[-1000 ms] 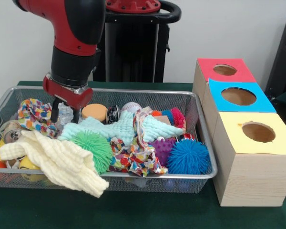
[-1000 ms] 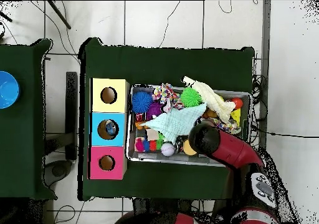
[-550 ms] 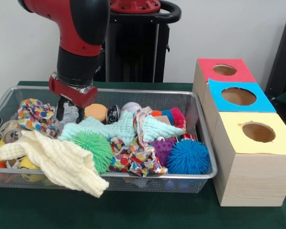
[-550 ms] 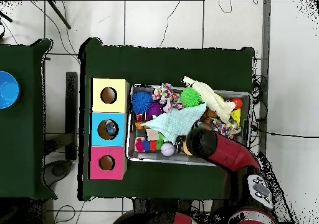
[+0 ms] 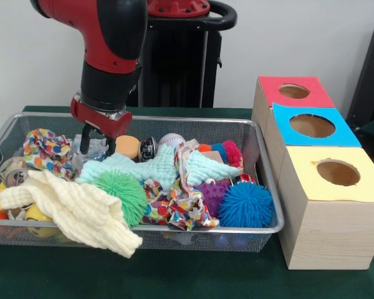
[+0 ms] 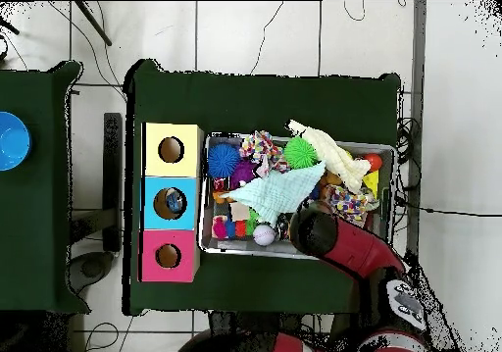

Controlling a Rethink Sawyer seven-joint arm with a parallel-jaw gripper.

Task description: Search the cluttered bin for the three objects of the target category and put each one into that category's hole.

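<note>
My gripper [image 5: 98, 144] hangs over the back left part of the wire bin [image 5: 174, 229]. It is open just above a clear crinkled plastic piece [image 5: 97, 148] in the clutter. An orange disc [image 5: 128, 147] lies right beside it and a baseball [image 5: 171, 139] a little further right. Three wooden boxes stand right of the bin, with a red-topped hole [image 5: 294, 91], a blue-topped hole [image 5: 311, 126] and a yellow-topped hole [image 5: 338, 172]. In the overhead view the arm [image 6: 324, 232] covers the gripper.
The bin also holds a mint cloth [image 5: 162, 165], a cream cloth [image 5: 75, 208], patterned cloths [image 5: 43, 149], and green [image 5: 121, 193], purple [image 5: 213, 193] and blue [image 5: 246, 204] spiky balls. From above, something sits inside the blue box's hole [image 6: 172, 202].
My gripper has shifted right along the back of the bin.
</note>
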